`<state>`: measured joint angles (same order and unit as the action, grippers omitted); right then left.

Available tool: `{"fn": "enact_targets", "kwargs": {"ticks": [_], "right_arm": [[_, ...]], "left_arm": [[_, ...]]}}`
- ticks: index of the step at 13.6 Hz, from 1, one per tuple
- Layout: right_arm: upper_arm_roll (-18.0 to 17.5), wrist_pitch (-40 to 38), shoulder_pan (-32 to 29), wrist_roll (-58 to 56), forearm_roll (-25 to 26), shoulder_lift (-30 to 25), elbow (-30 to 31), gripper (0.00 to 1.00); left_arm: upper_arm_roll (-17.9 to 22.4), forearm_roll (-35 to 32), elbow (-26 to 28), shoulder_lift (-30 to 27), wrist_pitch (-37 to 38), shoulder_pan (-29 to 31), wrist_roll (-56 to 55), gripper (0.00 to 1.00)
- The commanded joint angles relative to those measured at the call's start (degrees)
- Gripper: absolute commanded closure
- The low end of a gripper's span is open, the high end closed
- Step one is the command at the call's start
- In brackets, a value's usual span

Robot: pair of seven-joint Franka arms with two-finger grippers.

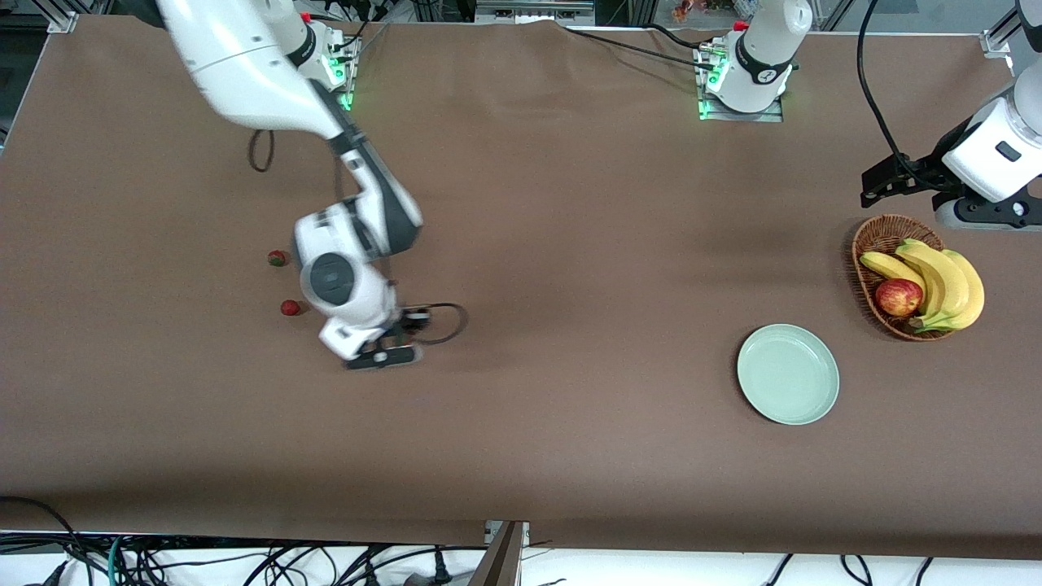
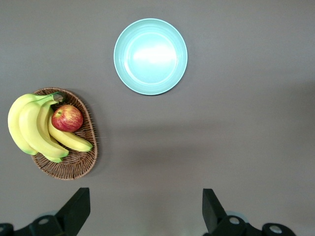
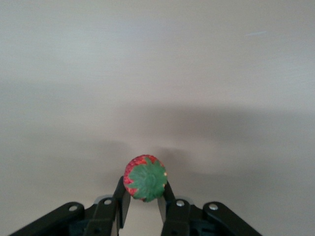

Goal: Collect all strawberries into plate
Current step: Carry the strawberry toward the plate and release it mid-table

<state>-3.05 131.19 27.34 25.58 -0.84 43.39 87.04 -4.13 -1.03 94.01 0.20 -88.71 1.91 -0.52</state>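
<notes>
My right gripper (image 3: 145, 192) is shut on one strawberry (image 3: 144, 178), whose green cap faces the wrist camera, low over the table. In the front view that gripper (image 1: 389, 348) is toward the right arm's end of the table and its hand hides the held berry. Two other strawberries (image 1: 278, 258) (image 1: 290, 307) lie on the cloth beside that hand. The pale green plate (image 1: 788, 373) (image 2: 150, 56) sits bare toward the left arm's end. My left gripper (image 1: 886, 181) (image 2: 145, 200) waits open, up over the table by the basket, holding nothing.
A wicker basket (image 1: 861, 244) (image 2: 74, 169) with bananas (image 1: 944, 281) and a red apple (image 1: 898, 296) stands beside the plate, farther from the front camera. A black cable loop (image 1: 446, 322) hangs off the right hand.
</notes>
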Motion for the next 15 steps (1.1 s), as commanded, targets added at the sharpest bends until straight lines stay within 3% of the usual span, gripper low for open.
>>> {"fn": "enact_targets", "kwargs": {"ticks": [1,5,8,10,11,12,15], "right_arm": [[1.1,1.1,9.1,17.2,0.1,8.8,-13.1,0.99],[2.3,7.7,20.0,32.1,0.5,17.8,-25.2,0.98],[5.8,13.1,27.8,39.4,0.5,21.8,-28.6,0.98],[6.0,13.7,30.3,41.7,0.5,22.3,-29.4,0.97],[6.1,13.6,30.9,42.8,0.5,22.2,-29.5,0.71],[6.3,13.6,31.5,43.8,0.5,22.0,-29.5,0.01],[8.4,10.4,30.7,42.3,0.4,20.6,-29.5,0.0]], "left_arm": [[0.3,1.5,-0.7,0.2,0.2,0.1,0.3,0.0],[0.3,1.5,-0.7,0.3,0.3,0.3,0.3,0.0],[0.3,1.5,-0.6,0.3,0.3,0.2,0.0,0.0],[0.3,1.5,-0.6,0.3,0.4,0.3,0.1,0.0],[0.3,1.5,-0.6,0.3,0.4,0.3,0.1,0.0],[0.3,1.5,-0.6,0.3,0.4,0.3,0.1,0.0],[0.3,1.5,-0.6,0.3,0.5,0.3,0.1,0.0]]}}
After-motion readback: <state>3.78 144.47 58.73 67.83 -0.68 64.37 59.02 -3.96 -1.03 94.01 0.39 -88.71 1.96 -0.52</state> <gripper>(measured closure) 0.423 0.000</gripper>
